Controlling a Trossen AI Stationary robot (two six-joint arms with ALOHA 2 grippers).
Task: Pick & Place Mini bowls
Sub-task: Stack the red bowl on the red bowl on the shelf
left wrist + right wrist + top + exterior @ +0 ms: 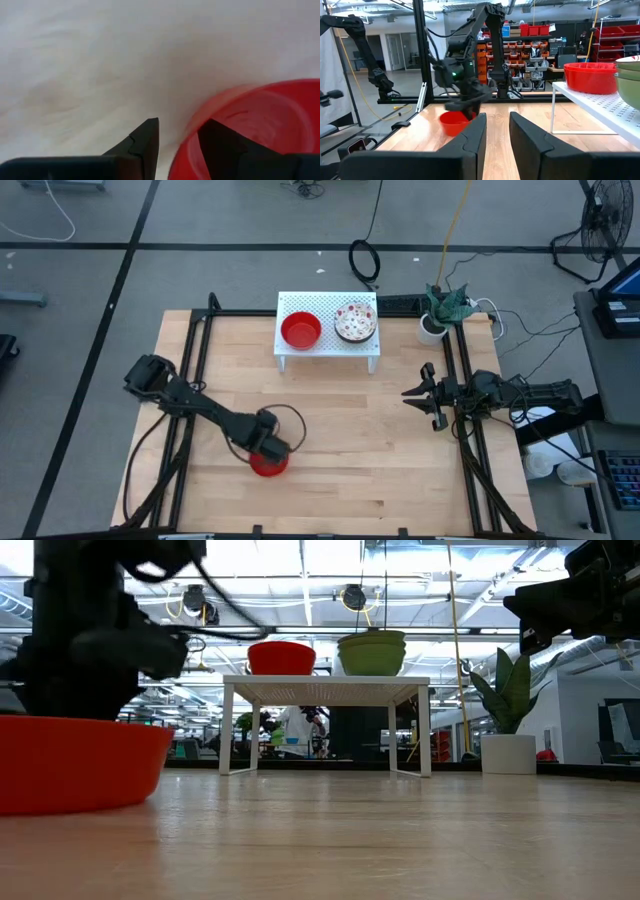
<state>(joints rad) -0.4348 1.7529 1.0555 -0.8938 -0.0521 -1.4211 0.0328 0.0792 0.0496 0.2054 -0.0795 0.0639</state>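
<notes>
- Left wrist view: left pincer [177, 142] straddles the rim of the red mini bowl [268, 465], one finger inside, part-spread, not gripping it.
- Bowl rests on the tabletop [380, 460], well short of the white rack [328, 345].
- Right pincer [428, 396] waits beside the rack, part-spread, empty.

One plain red mini bowl [268, 465] sits upright on the desk, near and left of centre. Another red bowl [300, 330] stands far at centre, with a stack of white, red-speckled bowls [355, 322] just to its right.
</notes>
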